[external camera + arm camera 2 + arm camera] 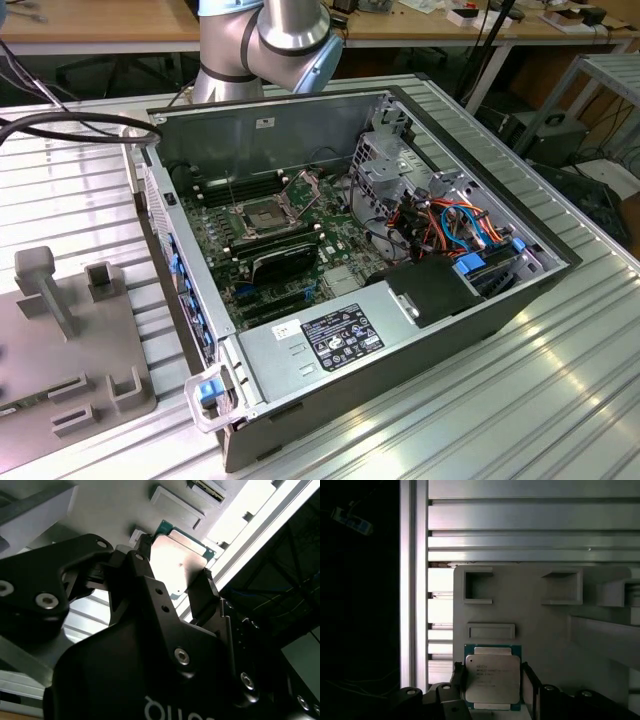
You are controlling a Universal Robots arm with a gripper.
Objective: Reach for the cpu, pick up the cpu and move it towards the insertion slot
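Note:
The cpu (491, 674), a flat square chip with a dull metal lid and a green edge, sits between my two black fingers just over a grey fixture plate (530, 615). In both wrist views one finger presses against each side of it. My gripper (493, 680) is shut on the cpu (181, 566), and my gripper (176, 562) hides part of its near edge. The insertion slot (262, 215), a metal-framed socket with a dark centre and its bracket raised, lies on the motherboard inside the open computer case in the exterior view.
The open case (400, 350) lies on a ribbed aluminium table (560, 400), with a drive cage and cables at the exterior view's right. A grey fixture (70, 330) with upright blocks stands at the exterior view's left. Recessed pockets (479, 586) mark the plate beside the cpu.

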